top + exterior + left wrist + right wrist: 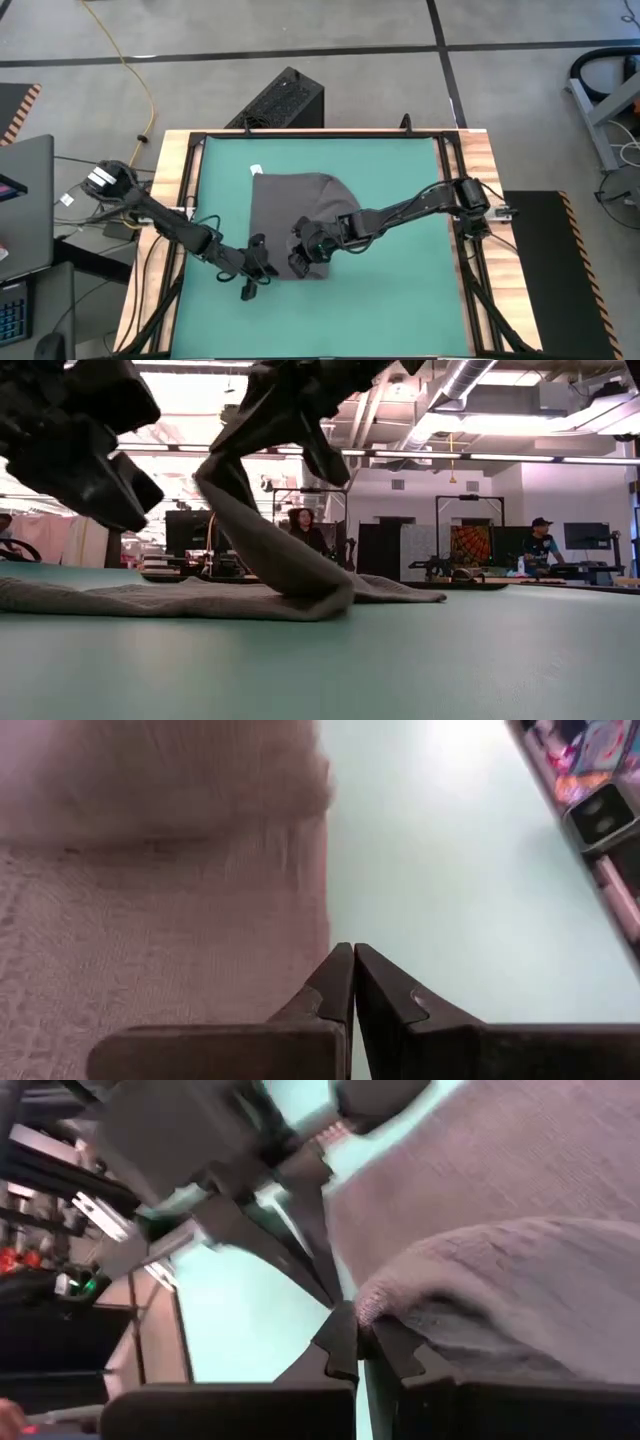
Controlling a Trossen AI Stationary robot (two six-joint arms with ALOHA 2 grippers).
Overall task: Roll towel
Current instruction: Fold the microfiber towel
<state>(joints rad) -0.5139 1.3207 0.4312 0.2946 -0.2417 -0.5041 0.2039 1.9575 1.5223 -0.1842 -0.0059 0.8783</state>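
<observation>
1. At your far left, off the table, you have a laptop [25, 205] on a side surface, and a yellow cable [140, 75] trails across the floor beyond the table.
2. Your left arm reaches in over the green mat [400, 300] from the left edge. The left gripper [250, 283] hangs just off the towel's near-left corner, its fingers pressed together with nothing between them (the left wrist view shows the tips meeting over the cloth's edge).
3. The towel [290, 205] lies on the mat left of centre, mostly flat, with its small white tag [256, 170] at the far-left corner.
4. The right gripper [303, 260] sits at the towel's near edge, clamped on that edge; in the low view the pinched cloth rises from the mat as a slanted flap [255, 545], and a fold rests on the mat below it.
5. The two grippers are close beside each other, so the left one crowds the corner where the right one works.
6. A black box [280, 100] stands on the floor behind the table's far edge.
7. Across the room, the low view shows you a person [303, 528] seated in the middle distance and another person [541, 540] in a cap at a desk on the right.
</observation>
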